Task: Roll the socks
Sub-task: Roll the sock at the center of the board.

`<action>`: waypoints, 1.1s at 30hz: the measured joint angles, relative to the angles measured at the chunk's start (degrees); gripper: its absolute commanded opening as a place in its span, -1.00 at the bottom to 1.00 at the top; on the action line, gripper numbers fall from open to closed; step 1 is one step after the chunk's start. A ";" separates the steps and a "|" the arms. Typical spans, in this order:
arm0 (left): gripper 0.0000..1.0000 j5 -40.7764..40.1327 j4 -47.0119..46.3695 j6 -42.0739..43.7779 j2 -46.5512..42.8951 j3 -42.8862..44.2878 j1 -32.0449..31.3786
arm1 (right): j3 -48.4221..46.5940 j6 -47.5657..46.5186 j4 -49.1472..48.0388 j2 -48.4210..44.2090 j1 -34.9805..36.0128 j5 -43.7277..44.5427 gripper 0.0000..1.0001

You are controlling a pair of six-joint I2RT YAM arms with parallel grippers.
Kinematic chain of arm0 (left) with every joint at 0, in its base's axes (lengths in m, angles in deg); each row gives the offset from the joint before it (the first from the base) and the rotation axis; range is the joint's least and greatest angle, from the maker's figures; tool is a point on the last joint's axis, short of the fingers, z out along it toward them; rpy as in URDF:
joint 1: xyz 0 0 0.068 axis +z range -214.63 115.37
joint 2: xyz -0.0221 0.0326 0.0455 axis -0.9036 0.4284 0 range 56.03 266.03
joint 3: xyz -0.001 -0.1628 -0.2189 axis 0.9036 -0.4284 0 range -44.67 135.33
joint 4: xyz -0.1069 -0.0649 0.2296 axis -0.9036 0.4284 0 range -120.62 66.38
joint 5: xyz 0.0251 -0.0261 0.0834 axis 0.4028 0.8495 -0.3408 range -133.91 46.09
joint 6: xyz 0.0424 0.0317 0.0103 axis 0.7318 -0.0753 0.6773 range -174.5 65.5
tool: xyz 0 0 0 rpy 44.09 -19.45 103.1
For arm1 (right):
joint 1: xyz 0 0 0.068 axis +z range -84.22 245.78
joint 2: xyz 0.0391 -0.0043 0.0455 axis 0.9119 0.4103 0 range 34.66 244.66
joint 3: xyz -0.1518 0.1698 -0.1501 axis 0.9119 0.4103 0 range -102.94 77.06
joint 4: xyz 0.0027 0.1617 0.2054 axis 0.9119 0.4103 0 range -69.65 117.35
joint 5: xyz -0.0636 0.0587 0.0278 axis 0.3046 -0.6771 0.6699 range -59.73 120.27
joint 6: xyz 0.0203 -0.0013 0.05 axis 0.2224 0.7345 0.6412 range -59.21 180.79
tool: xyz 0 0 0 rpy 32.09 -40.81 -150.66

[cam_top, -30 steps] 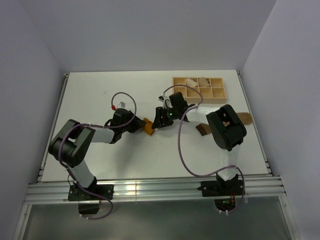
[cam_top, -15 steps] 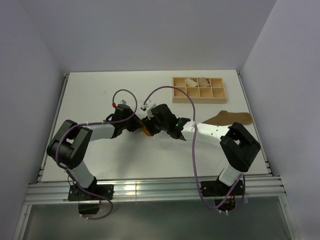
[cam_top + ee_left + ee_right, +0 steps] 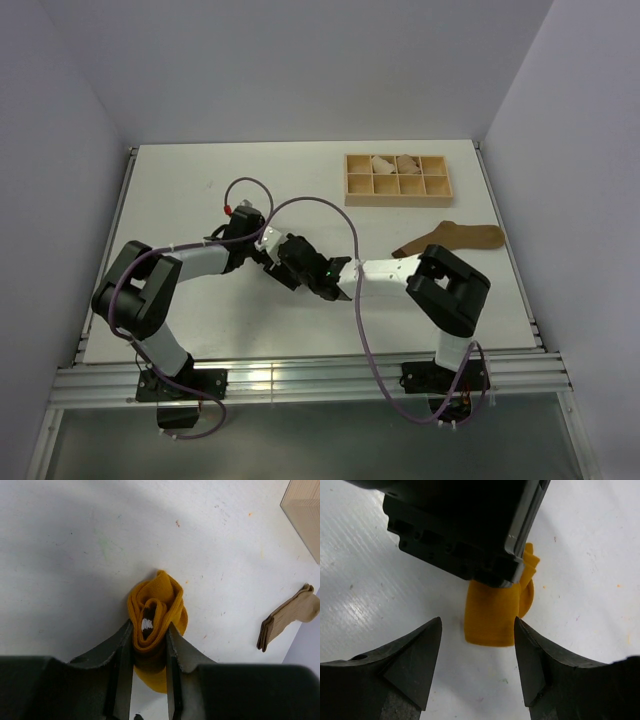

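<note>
Left gripper pinches the mustard sock, jaws pressed on either side of the rolled bundle. The striped cuff is tucked in the core and shows as a small white-and-dark patch. The grip looks meant to stop the roll springing open while the other arm works on it. Right gripper is spread wide, one finger each side of the sock's flat free end, and is not touching fabric as far as the right wrist view shows. It is judged to be lining up to take that end or fold the outer layer over; can't say which. The sock rests on the table about mid-table, between the two wrists. Tan sock lies flat and unrolled on the right side, apart from the wooden tray and untouched. So judged: first roll partway, second not begun. The tray holds pale bundles in two back compartments, too small to tell more. Hidden: in the top view the mustard sock can't be made out under the two gripper bodies. In the right wrist view the left gripper's housing blocks the upper part of the roll. In the left wrist view the sock's near end drops out of sight between the fingers, the right gripper doesn't show, and the tray is only a cut-off corner.
</note>
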 measured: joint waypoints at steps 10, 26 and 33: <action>-0.99 0.13 1.70 0.00 0.00 0.76 0.00 | -0.13 -2.80 -4.92 6.23 2.23 6.78 0.34; -0.88 1.53 3.61 -0.22 0.00 1.44 1.95 | -4.15 -2.19 -6.43 12.00 4.20 17.03 -0.09; -0.31 1.57 4.07 -0.46 -0.11 1.46 2.27 | -4.92 -0.85 -4.31 12.09 3.72 15.19 -0.66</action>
